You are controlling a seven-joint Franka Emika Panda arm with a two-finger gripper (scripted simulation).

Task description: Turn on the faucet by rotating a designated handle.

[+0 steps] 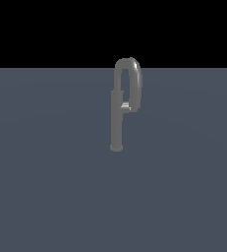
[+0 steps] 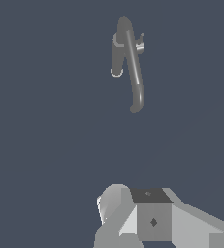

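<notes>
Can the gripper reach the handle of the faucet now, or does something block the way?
Probably yes. In the wrist view the gripper is apart from the handle, with only bare floor between them. Nothing stands beside the faucet in the exterior view.

Grey floor (image 1: 46, 187) — faucet (image 1: 117, 123) standing upright.

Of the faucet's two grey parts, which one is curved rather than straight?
The spout: an inverted-U band looping over the top, unlike the faucet's straight upright pipe rising from a small round foot.
</notes>
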